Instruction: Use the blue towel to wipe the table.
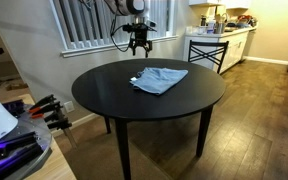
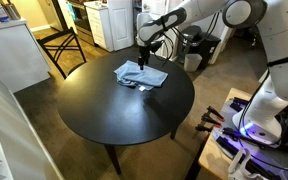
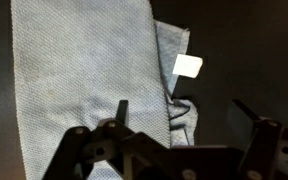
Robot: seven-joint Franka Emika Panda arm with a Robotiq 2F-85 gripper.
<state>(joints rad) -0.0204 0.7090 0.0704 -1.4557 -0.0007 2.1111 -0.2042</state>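
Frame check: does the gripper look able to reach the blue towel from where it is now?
Probably yes. The gripper hangs open above the blue towel, which lies on the table. The wrist view shows cloth beneath one finger and bare table beneath the other, with the towel's folded edge in between.

No legible writing; tag (image 3: 187, 66) on blue towel (image 3: 74, 70) unreadable

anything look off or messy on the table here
Nothing is spilled or damaged. The blue towel lies rumpled and off centre on the table, one side folded over with its white tag showing.
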